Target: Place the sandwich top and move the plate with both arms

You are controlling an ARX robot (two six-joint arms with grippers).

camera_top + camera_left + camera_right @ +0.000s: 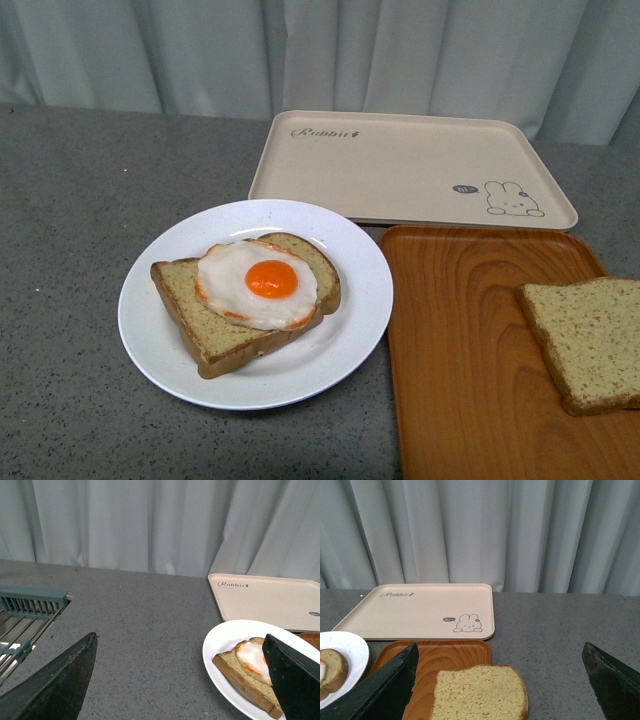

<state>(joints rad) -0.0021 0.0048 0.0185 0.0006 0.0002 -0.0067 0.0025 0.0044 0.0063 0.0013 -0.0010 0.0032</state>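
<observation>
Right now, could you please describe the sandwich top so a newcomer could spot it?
Find the wooden tray at the front right, beside the white plate. The sandwich top is the plain brown slice on it; the plate's slice carries a fried egg.

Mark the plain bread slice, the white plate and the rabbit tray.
plain bread slice (585, 340): front view, middle of its top face.
white plate (150, 340): front view, bare part near its left rim.
rabbit tray (400, 170): front view, bare middle of its floor.
</observation>
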